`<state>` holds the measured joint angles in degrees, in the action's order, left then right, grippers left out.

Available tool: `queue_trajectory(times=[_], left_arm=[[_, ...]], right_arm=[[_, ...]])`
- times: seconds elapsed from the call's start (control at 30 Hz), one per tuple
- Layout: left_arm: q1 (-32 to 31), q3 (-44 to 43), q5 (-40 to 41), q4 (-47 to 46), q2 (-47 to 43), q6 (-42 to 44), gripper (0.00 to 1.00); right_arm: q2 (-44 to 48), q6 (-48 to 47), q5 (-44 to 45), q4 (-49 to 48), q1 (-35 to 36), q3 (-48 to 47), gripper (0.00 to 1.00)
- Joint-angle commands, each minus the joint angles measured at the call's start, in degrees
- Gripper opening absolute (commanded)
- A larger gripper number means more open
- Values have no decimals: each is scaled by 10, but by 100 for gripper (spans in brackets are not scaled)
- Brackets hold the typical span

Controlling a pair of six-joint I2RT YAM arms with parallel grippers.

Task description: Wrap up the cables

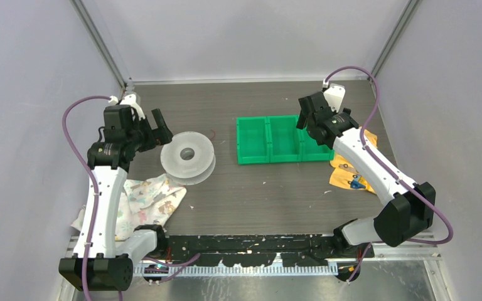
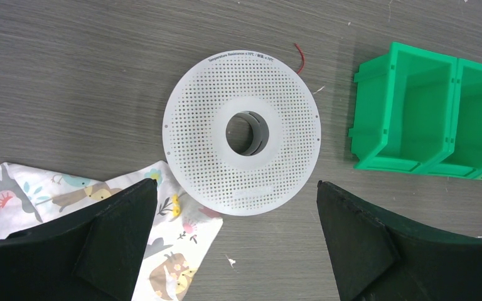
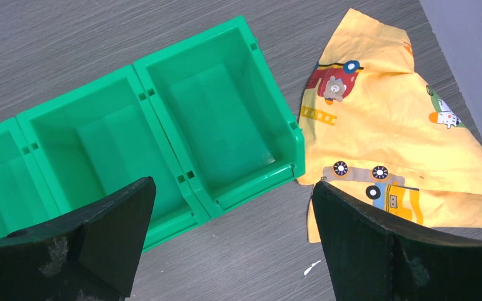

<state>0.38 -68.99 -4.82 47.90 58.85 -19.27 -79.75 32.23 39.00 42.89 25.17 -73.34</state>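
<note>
Grey table (image 1: pixel 257 194) | your left gripper (image 2: pixel 235 188) spread above spool (image 2: pixel 243 132), likely readying a grab | red cable end (image 2: pixel 299 58) at spool's far edge | right gripper (image 3: pixel 232 187) spread over green bins (image 3: pixel 219 119), right of spool

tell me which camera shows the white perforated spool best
The left wrist view: the spool lies flat, whole and centred, with its perforated flange, hub hole and rim lettering visible. The top external view shows it whole but small and at an angle. The right wrist view does not show it.

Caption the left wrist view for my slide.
Open left gripper framing perforated white spool; red cable end at its rim, green bins alongside.
</note>
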Motion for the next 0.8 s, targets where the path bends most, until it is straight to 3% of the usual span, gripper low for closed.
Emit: queue_trajectory(times=[0.0, 0.77], left_arm=[[1, -19, -10, -7, -6, 3, 100], [1, -32, 36, 6, 13, -26, 100]], right_arm=[[14, 0, 5, -18, 0, -2, 100], [10, -1, -1, -20, 0, -7, 100]])
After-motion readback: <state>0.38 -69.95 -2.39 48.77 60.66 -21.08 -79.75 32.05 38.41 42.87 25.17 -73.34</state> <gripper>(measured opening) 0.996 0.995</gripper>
